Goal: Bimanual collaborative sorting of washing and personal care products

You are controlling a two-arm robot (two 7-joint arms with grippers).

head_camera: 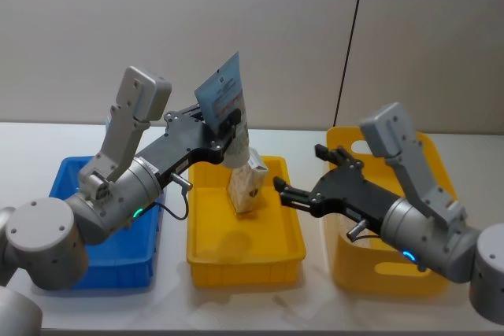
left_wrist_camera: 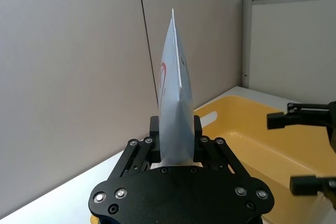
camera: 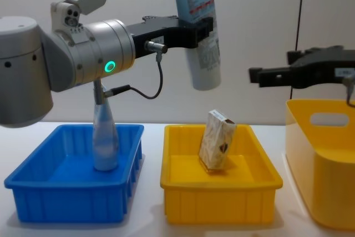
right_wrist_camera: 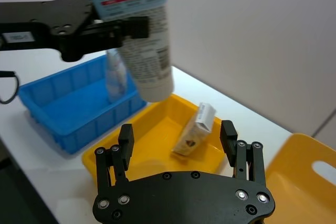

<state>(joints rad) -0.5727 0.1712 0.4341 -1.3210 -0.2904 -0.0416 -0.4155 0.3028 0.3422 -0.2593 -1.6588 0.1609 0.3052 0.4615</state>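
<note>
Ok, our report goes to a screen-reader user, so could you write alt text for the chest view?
The left gripper holds a pale-blue squeeze tube cap-down above a yellow tray where a beige patterned carton leans. A clear cone-shaped bottle stands in the blue bin, and the open right gripper hovers at right.

- Bright, even indoor light from overhead.
- Soft, faint shadows on the desk (head_camera: 173,304) under the yellow tray (head_camera: 244,269).
- Mild sheen on the left arm's silver housing (camera: 83,48); its green lamp (camera: 110,66) glows.
</note>
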